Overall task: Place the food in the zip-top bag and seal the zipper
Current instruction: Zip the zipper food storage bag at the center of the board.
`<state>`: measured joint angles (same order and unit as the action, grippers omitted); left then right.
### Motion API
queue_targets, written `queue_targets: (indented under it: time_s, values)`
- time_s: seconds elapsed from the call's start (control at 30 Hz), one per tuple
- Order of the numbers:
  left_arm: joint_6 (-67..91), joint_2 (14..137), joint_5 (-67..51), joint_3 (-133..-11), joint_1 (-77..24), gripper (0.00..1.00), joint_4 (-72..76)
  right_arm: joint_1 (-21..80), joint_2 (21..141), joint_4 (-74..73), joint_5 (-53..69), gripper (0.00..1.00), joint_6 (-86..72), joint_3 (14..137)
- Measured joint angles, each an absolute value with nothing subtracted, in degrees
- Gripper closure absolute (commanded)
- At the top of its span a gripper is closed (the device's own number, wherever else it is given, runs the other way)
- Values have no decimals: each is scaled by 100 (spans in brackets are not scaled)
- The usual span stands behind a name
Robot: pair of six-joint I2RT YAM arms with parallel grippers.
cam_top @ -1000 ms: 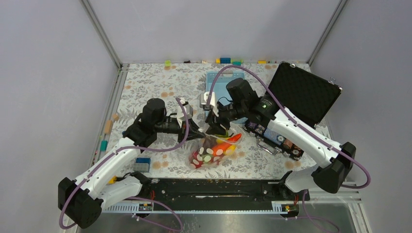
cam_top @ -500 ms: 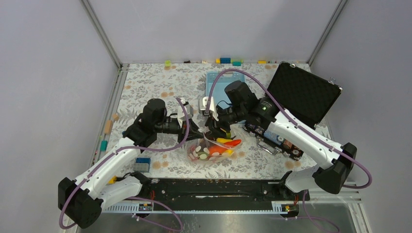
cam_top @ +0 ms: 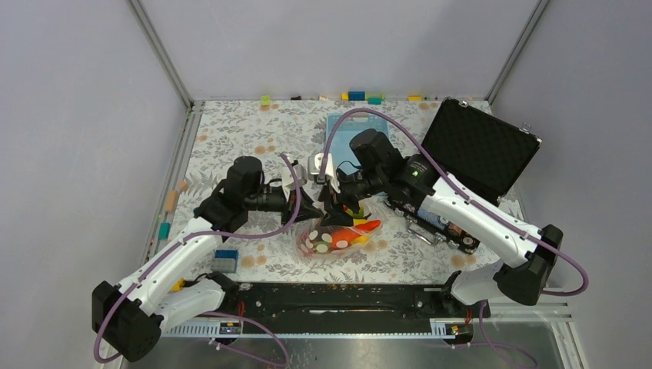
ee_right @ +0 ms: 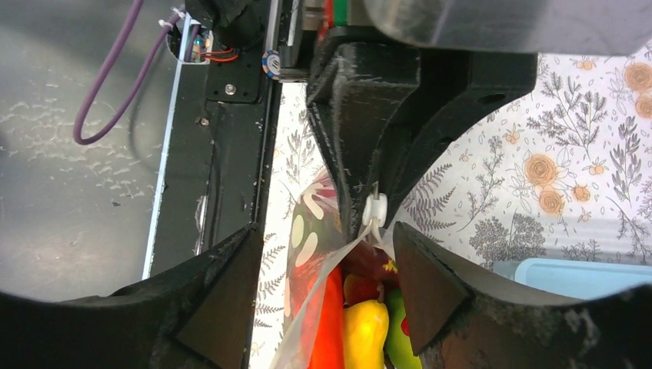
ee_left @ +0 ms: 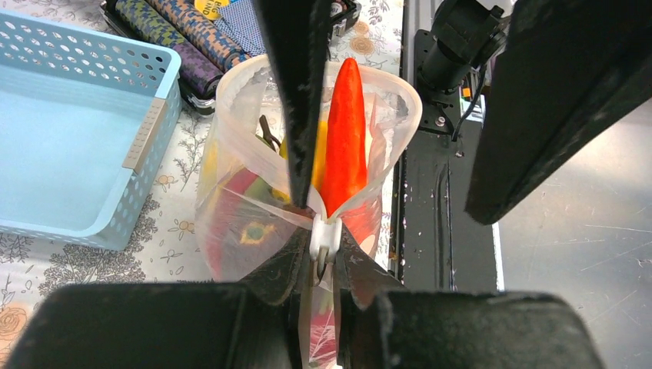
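Note:
The zip-top bag [cam_top: 332, 240], clear with white dots, lies between the arms. It holds the food: a red chili [ee_left: 344, 138], a yellow piece [ee_right: 366, 330] and a green piece [ee_right: 396, 342]. My left gripper [cam_top: 311, 207] is shut on the bag's end [ee_left: 325, 255], just behind the zipper's white slider [ee_left: 325, 233]. The bag mouth gapes beyond it. My right gripper [cam_top: 335, 204] is open over the mouth [ee_right: 330, 300], close to the slider [ee_right: 375, 207]. One finger [ee_left: 296, 92] stands in the mouth and the other [ee_left: 569, 100] is outside the bag.
A light-blue basket [cam_top: 350, 129] stands behind the grippers and shows in the left wrist view [ee_left: 77, 131]. An open black case [cam_top: 477, 146] with chip stacks [cam_top: 442, 219] lies to the right. Small blocks [cam_top: 357, 96] line the far edge. A black rail [cam_top: 346, 296] runs along the near edge.
My right gripper has moved slightly toward the near edge. The bag has stayed nearly in place. The left gripper has kept its hold.

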<state>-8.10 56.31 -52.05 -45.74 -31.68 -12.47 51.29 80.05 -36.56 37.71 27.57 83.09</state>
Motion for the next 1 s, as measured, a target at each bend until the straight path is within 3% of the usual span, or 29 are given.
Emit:
queue_targets:
  time_s: [0.1, 0.17, 0.37, 0.5, 0.57, 0.63, 0.77, 1.0]
  values:
    - [-812, 5631, -5203, -4574, -3173, 100, -1306, 5151, 8138, -3677, 3564, 30, 2812, 8326]
    - [-814, 5629, -5203, -4576, -3173, 100, -1334, 5151, 8243, -3704, 3428, 35, 2902, 8331]
    - [-856, 5548, -5162, -4576, -3177, 100, -1481, 5146, 8379, -3946, 3208, 80, 3295, 8396]
    - [-871, 5391, -5024, -4569, -3179, 100, -1551, 5153, 8379, -4095, 3107, 88, 3476, 8412]
    - [-882, 5339, -4991, -4558, -3179, 100, -1562, 5162, 8379, -4139, 3092, 99, 3562, 8412]
    - [-902, 5319, -4971, -4558, -3183, 92, -1584, 5166, 8379, -4154, 3096, 100, 3625, 8412]
    - [-886, 5308, -4974, -4536, -3183, 62, -1551, 5170, 8379, -4165, 3105, 100, 3614, 8412]
    - [-565, 5000, -4875, -4073, -3183, 42, -928, 5170, 8278, -4016, 3107, 100, 3330, 8272]
